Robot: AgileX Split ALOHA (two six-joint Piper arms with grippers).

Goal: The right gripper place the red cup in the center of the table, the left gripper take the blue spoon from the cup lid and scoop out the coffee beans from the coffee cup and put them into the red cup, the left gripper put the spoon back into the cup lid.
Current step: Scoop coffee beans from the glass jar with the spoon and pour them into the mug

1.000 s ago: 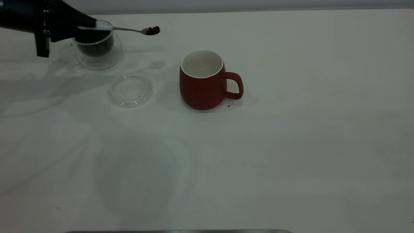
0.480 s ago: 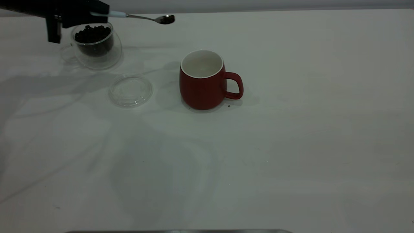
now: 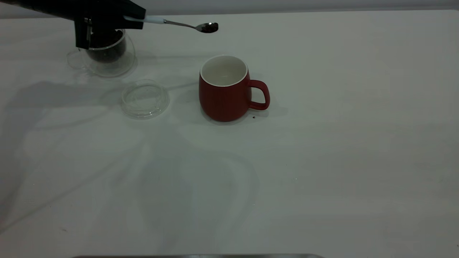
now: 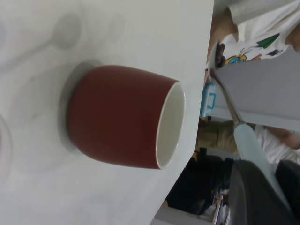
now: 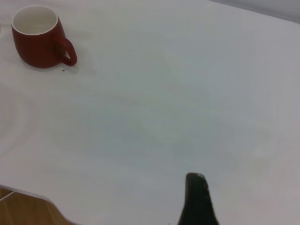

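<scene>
- Since half a second earlier, the left gripper (image 3: 125,16) and the spoon (image 3: 181,24) had shifted toward the mug (image 3: 225,89); nothing else had moved.
- The spoon was clamped by its pale-blue handle in the left gripper's closed fingers, held in the air and nearly level, its bowl carrying dark beans (image 3: 209,27).
- The bowl hung above the table (image 3: 322,161), just short of the mug's rim on the glass-cup side.
- The mug stood upright near the table's middle, white inside bare, handle turned away from the lid (image 3: 145,99).
- The lid lay flat just beside the mug, apart from it.
- The glass cup (image 3: 105,53) stood beyond the lid, partly behind the gripper.
- The right gripper (image 5: 197,199) hung well away from the mug; I cannot tell how its fingers stood.
</scene>
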